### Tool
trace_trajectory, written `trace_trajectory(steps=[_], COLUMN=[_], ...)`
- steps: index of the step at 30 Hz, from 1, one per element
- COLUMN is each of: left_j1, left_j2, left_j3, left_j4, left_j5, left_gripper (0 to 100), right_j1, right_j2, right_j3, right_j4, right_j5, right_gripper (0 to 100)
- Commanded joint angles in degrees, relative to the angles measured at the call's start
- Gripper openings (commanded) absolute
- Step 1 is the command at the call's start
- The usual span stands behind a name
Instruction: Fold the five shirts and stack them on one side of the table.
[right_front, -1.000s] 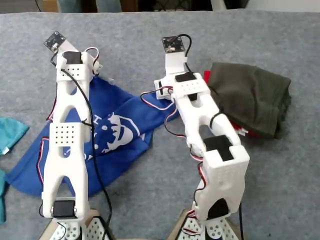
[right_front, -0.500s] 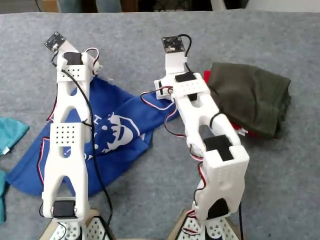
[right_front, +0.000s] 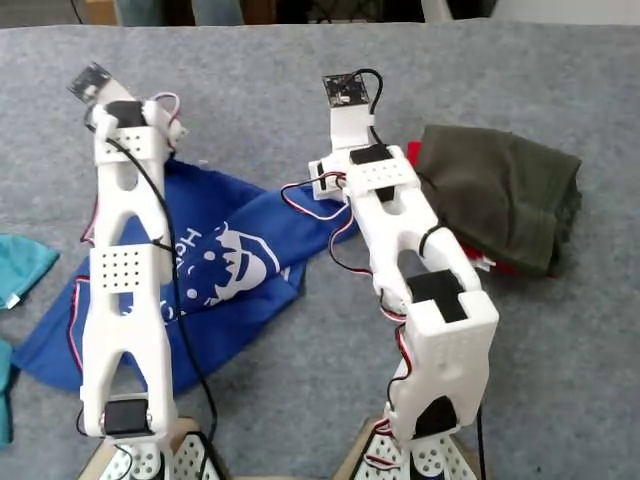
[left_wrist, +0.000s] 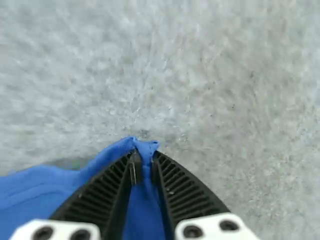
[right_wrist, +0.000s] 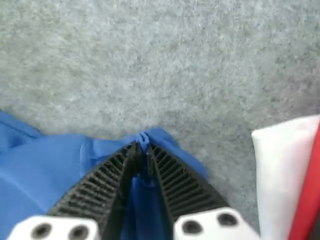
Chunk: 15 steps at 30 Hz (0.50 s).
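the left jaws are clamped on a pinch of the blue shirt (left_wrist: 142, 150), with a small peak of cloth poking out past the ribbed pads (left_wrist: 107, 187). the right jaws are shut tight on another edge of the same shirt, near a white and red cloth (right_wrist: 285, 170). from above, the blue shirt lies crumpled on the grey bench (right_front: 300, 90), spread under the left arm and across to the right one. a folded olive shirt (right_front: 500, 195) sits on the white and red cloth, just beside the right arm. a teal shirt (right_front: 20, 265) lies at the bench's left edge.
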Motion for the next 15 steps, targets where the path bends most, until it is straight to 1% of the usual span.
trace_trajectory(steps=[1,3,6,15], left_j1=[-1.80,-2.07,-3.03,-8.04], left_j2=[-7.82,-11.34,-18.64,-44.48], left_j3=[-7.08,-6.99,-6.90,-6.29], left_j4=[4.75,6.42,8.88,11.08], left_j5=[-1.85,-4.48,-6.15,-12.40], left_gripper=[3,3,3,3], right_j1=[0.00,0.09,-0.09,-0.18], right_j2=[-9.98,-15.43,-23.43,-41.01], right_j3=[-7.34,-11.30,-17.54,-31.69], right_j4=[5.63,9.23,13.19,14.24], right_j5=[0.35,0.44,0.53,0.53], right_gripper=[1.4,1.3,1.3,1.3])
